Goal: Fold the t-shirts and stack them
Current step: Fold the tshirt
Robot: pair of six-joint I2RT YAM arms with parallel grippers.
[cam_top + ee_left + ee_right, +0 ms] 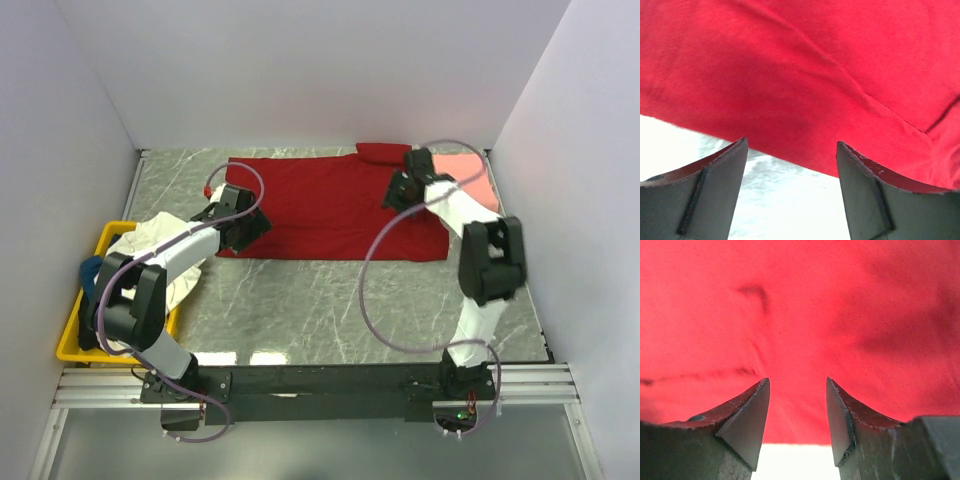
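**Top view:** The dark red t-shirt (320,205) lies spread wide on the marble worktop (330,300), stretched between the two tools. The left tool (252,226) is at its near left corner and the right tool (398,190) is over its right end. It reads as a long flat panel with one flap poking out at the far edge, so folding looks begun but not finished. A salmon-pink t-shirt (472,176) sits just beyond the right tool, partly hidden by the arm, and whether it is folded cannot be told. Outside the left tool, a cream-white t-shirt (168,262) and a blue one (90,268) are heaped in a yellow bin (75,345), apparently untouched. No stack shows anywhere, so most of the job seems to remain.

**Left wrist:** The left tool (790,150) stands wide open and holds nothing. The red t-shirt (815,75) fills the view ahead of it. The cloth's hem crosses just past the fingertips (727,165), with bare worktop (785,200) below the gap.

**Right wrist:** The right tool (797,385) has its jaws parted, narrower than the left's, and nothing is pinched between them. Red t-shirt (800,305), lightly creased, lies straight ahead and beneath it.
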